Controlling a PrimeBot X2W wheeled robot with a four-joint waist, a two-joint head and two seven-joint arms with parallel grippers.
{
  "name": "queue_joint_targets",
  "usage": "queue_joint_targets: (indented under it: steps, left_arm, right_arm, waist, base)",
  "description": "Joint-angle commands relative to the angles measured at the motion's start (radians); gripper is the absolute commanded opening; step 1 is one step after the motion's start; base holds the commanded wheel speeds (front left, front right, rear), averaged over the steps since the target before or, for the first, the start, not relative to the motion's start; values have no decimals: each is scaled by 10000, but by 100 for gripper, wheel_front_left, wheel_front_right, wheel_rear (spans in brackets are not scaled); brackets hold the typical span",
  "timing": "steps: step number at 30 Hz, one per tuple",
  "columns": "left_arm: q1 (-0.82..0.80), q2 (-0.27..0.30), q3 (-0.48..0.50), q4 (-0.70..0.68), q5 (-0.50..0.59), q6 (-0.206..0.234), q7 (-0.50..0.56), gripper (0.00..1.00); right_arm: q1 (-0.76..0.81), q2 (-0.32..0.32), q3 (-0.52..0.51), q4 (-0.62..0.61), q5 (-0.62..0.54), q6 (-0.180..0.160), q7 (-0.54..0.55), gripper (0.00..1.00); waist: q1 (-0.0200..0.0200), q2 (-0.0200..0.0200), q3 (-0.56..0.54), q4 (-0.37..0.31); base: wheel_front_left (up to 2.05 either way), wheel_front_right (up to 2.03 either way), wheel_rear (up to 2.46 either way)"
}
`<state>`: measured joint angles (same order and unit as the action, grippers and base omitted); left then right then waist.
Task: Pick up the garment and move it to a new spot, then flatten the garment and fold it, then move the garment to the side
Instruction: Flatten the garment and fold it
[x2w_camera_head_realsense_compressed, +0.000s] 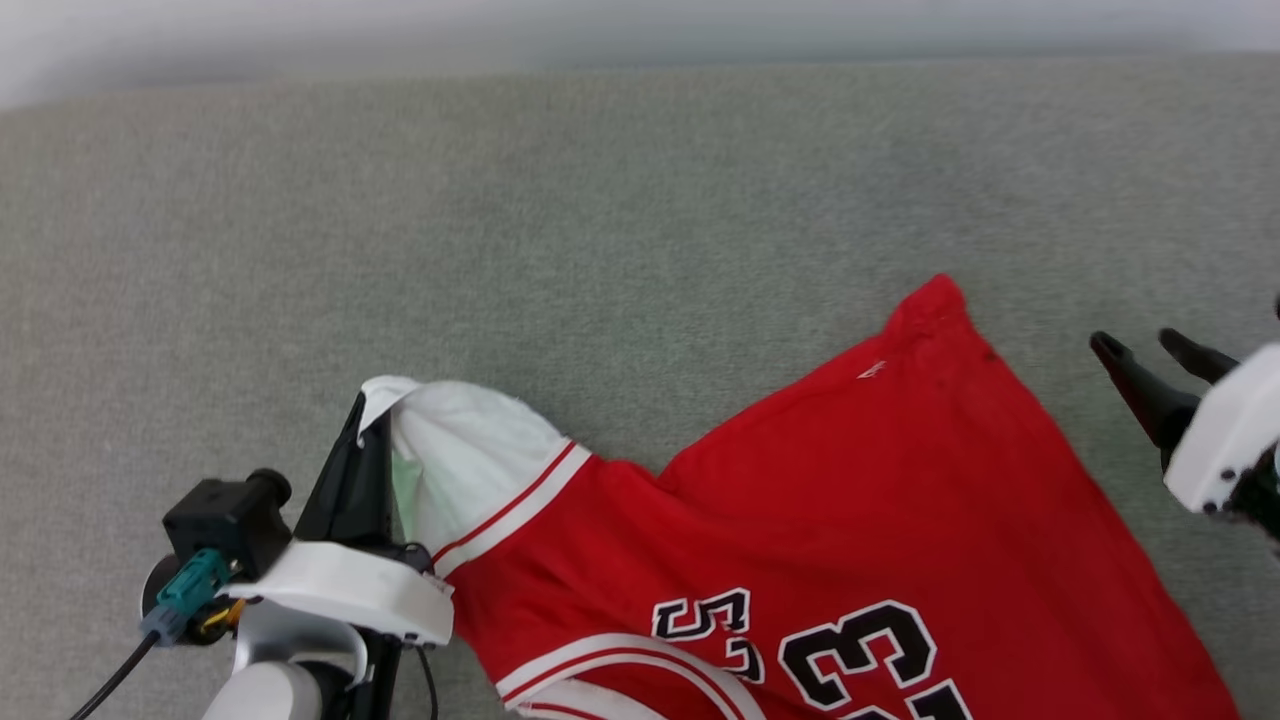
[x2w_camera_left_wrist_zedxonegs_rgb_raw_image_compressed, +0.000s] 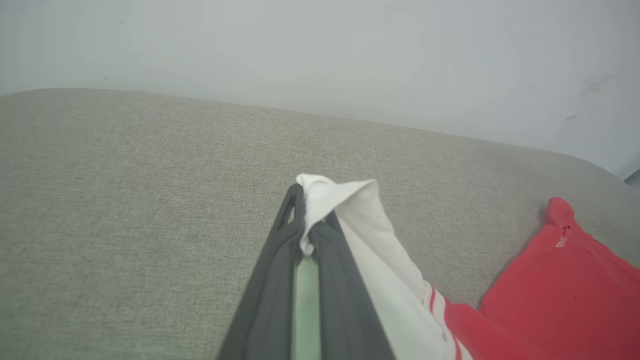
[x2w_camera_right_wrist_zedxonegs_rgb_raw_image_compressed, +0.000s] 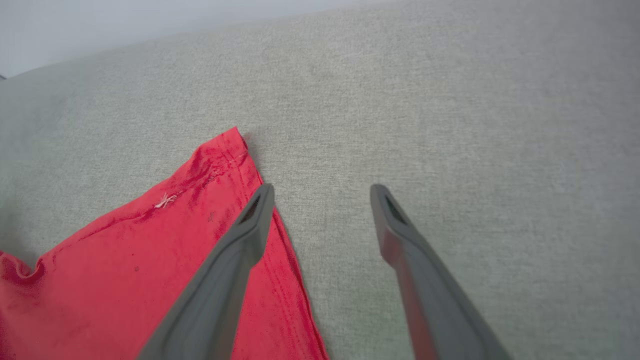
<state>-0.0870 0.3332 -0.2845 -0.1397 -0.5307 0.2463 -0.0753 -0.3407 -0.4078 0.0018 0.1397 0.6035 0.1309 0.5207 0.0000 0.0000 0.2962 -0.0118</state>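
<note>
The shirt (x2w_camera_head_realsense_compressed: 850, 500) lies spread on the near part of the surface (x2w_camera_head_realsense_compressed: 500, 200), number patches up and creased toward its white sleeve (x2w_camera_left_wrist_zedxonegs_rgb_raw_image_compressed: 360, 215). The sleeve is raised off the surface, and the left claw (x2w_camera_head_realsense_compressed: 362, 405) is clamped together on a thin fold at its edge. The red corner (x2w_camera_right_wrist_zedxonegs_rgb_raw_image_compressed: 230, 145) rests flat at the far right. The right claw (x2w_camera_head_realsense_compressed: 1140, 345) hangs just beside that corner with its fingers wide apart, holding nothing.

The left grip looks shallow, so a firm pull could slide the fold out. With only one end held, any drag would likely bunch or twist the shirt rather than flatten it. If the right claw closes where it hangs, it will miss the hem and close on empty air.
</note>
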Motion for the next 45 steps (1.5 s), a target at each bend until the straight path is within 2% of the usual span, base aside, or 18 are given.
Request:
queue_joint_targets:
  steps: [1,5,9,15,20,21,22,23,27,33,40,45]
  left_arm:
    - [-271,-32,-52,-45,99,-49,-63,0]
    - [-642,-87,-208,-167,200,-131,-90,0]
    - [-960,-194,-371,-204,276,-197,-167,0]
    - [-1232,-369,-528,-46,251,-309,-273,0]
    - [-1323,-434,-587,142,178,-374,-369,0]
    - [-1342,-438,-597,180,178,-394,-371,0]
    - [-1368,-447,-612,222,183,-410,-383,0]
    - [-1387,-452,-620,259,169,-408,-388,0]
    - [-1455,-441,-636,436,86,-459,-380,0]
    - [-1592,-288,-463,941,-192,-703,-382,0]
    - [-2348,203,-126,1604,-241,-943,-279,0]
    - [-3571,379,-127,2177,-130,-1196,-87,0]
  right_arm:
    - [-518,-164,303,167,165,-4,555,100]
    - [-1699,-425,841,489,435,-4,2420,100]
    - [-2586,-561,1318,656,436,-4,3641,100]
    - [-3277,-398,1922,1015,640,-4,4665,100]
    - [-3225,-376,2599,1541,767,-4,5386,100]
    - [-3206,-370,2696,1622,785,-4,5445,46]
    - [-3197,-331,2757,1700,906,-4,5519,12]
    - [-3199,-352,2843,1745,903,-2,5569,0]
    - [-3276,-528,3027,1800,944,-2,5463,0]
    - [-3353,-813,2839,1699,917,-4,3703,0]
    - [-2927,-609,2409,2020,576,-4,2064,0]
    - [-3032,-474,2282,2245,49,-4,1308,0]
  waist:
    - [0,0,477,340]
    - [0,0,915,616]
    - [0,0,1304,879]
    - [0,0,1650,1090]
    - [0,0,1792,1201]
    - [0,0,1800,1217]
    - [0,0,1795,1232]
    - [0,0,1785,1245]
    - [0,0,1645,1262]
    - [0,0,558,1048]
    - [0,0,-758,499]
    - [0,0,-1391,147]
  base:
    - [0,0,0]
    - [0,0,0]
    - [0,0,0]
    - [0,0,0]
    - [0,0,0]
    - [0,0,0]
    - [0,0,0]
    - [0,0,0]
    - [0,0,0]
    - [0,0,0]
    - [0,0,0]
    - [0,0,0]
